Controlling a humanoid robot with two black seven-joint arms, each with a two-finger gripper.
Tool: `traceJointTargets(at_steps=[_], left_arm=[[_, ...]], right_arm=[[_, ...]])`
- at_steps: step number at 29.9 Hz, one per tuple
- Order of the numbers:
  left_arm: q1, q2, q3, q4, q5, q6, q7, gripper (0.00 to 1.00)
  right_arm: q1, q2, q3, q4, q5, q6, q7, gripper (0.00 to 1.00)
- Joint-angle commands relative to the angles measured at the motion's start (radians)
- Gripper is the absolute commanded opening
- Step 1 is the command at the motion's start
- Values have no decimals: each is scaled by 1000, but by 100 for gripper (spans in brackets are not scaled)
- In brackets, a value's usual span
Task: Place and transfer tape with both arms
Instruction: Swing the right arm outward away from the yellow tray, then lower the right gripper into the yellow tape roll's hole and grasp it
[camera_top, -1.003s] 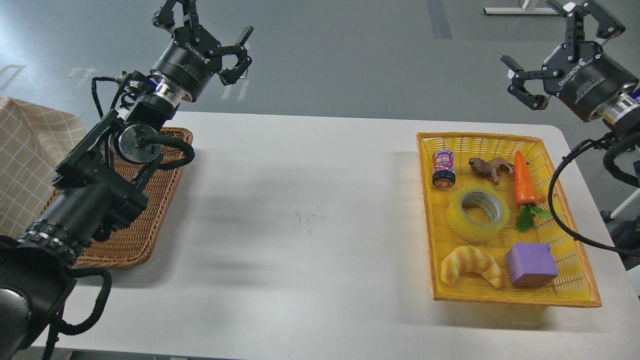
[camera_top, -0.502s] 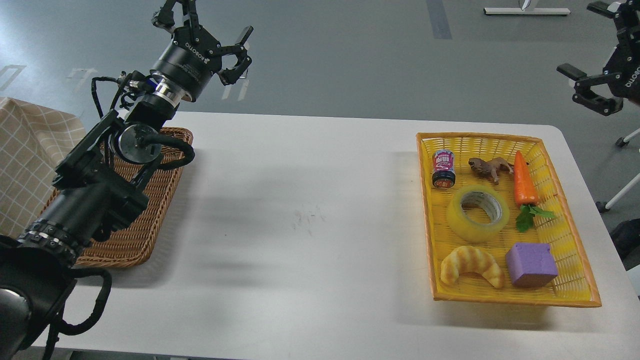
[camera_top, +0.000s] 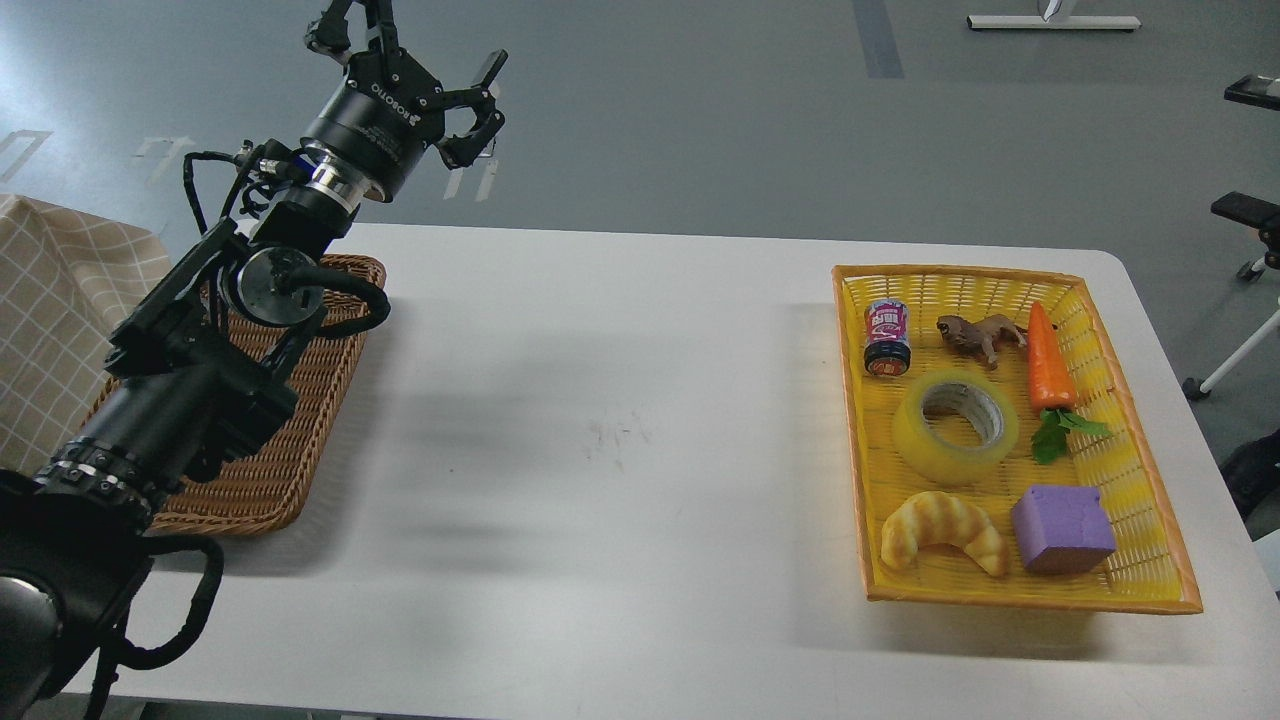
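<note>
Tape (camera_top: 956, 426) lay flat, core up, mid yellow basket (camera_top: 1150, 520), far right of the left gripper (camera_top: 425, 75), which hung spread wide and empty; right gripper barely in view.

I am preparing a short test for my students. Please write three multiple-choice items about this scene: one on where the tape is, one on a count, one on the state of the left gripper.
1. Where does the tape lie?
A. In the yellow basket
B. In the brown wicker tray
C. On the bare table

2. How many things lie in the yellow basket?
A. Four
B. Six
C. Eight

3. The left gripper is
A. shut on the tape
B. open and empty
C. resting on the table

Answers: 1 A, the roll lies among the basket's things. 2 B, can, toy animal, carrot, tape, croissant, purple block. 3 B, its fingers are spread in the air.
</note>
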Motion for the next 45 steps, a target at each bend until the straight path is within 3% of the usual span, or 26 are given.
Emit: traceJointTargets(at_steps=[1, 15, 27, 45], left_arm=[[3, -1, 0, 0, 1, 0, 0, 98], [3, 2, 0, -4, 1, 0, 0, 99], [4, 2, 0, -4, 1, 0, 0, 99], [6, 0, 2, -4, 1, 0, 0, 99]], right_arm=[[1, -20, -4, 30, -180, 0, 0, 100], [1, -1, -67, 30, -644, 0, 0, 100], [16, 163, -154, 27, -963, 0, 3, 100], [19, 315, -305, 23, -1103, 0, -9, 99]])
